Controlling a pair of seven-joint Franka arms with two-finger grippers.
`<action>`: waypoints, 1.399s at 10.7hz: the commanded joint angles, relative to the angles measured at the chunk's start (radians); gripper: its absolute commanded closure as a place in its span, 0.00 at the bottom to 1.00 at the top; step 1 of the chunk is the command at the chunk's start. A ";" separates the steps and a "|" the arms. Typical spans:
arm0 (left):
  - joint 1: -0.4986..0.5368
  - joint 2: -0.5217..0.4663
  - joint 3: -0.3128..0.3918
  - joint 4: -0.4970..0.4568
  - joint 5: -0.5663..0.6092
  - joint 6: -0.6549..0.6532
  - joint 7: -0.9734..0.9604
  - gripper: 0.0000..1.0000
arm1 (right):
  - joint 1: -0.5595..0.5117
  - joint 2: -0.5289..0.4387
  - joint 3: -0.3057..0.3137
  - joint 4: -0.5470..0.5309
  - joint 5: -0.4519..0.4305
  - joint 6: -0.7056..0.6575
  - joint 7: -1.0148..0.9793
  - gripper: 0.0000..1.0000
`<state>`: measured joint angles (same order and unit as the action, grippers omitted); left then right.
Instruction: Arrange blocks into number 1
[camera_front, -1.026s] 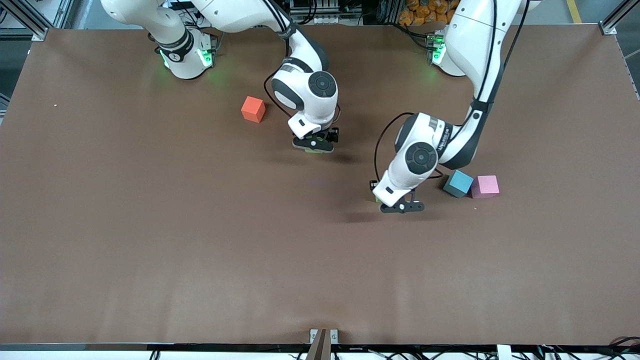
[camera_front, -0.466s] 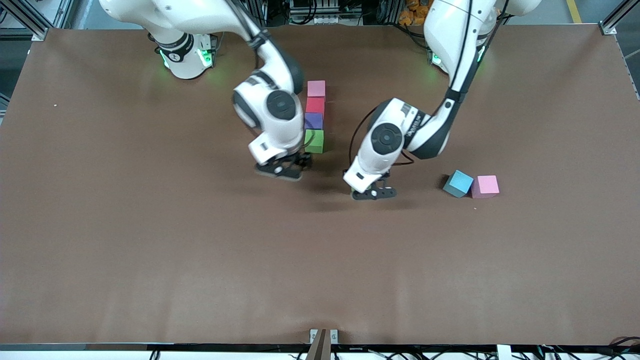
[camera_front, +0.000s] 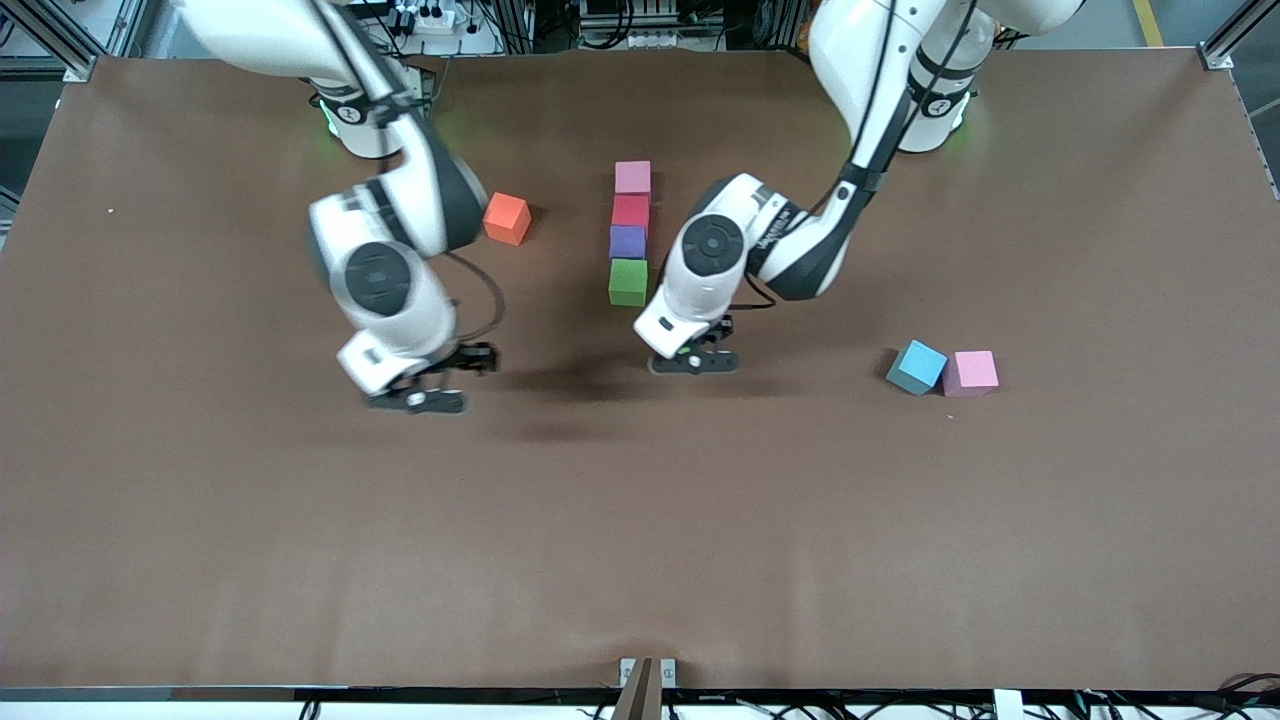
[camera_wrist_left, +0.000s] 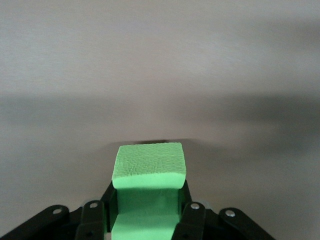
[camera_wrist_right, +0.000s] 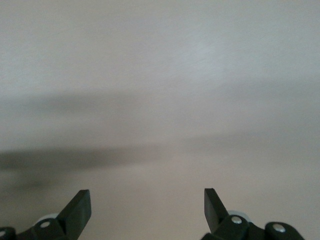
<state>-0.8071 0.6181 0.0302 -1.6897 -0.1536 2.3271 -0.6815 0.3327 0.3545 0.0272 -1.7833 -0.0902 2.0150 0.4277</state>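
Both arms swung toward the right arm's end, left gripper (camera_front: 694, 360) pinching a matte green cube (camera_wrist_left: 148, 172), right gripper (camera_wrist_right: 146, 210) spread, empty over table (camera_front: 700, 540).

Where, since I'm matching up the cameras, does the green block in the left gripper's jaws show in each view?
Left wrist view: held green block between the left gripper's jaws.
Front view: hidden under that gripper, over the table beside the column's green block.
Right wrist view: not in it.
Shared landmark: the brown table.
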 joint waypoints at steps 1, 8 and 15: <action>-0.049 0.026 0.010 0.047 -0.010 0.000 -0.018 1.00 | -0.122 -0.062 0.020 -0.062 -0.002 0.001 -0.133 0.00; -0.106 0.064 0.011 0.065 -0.018 0.001 -0.016 1.00 | -0.305 -0.178 0.022 -0.279 0.036 0.161 -0.412 0.00; -0.124 0.100 0.013 0.099 -0.023 0.000 -0.023 1.00 | -0.293 -0.362 0.026 -0.420 0.036 0.180 -0.428 0.00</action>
<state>-0.9164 0.6929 0.0303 -1.6227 -0.1550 2.3271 -0.6882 0.0456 0.0330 0.0476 -2.1947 -0.0750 2.1906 0.0282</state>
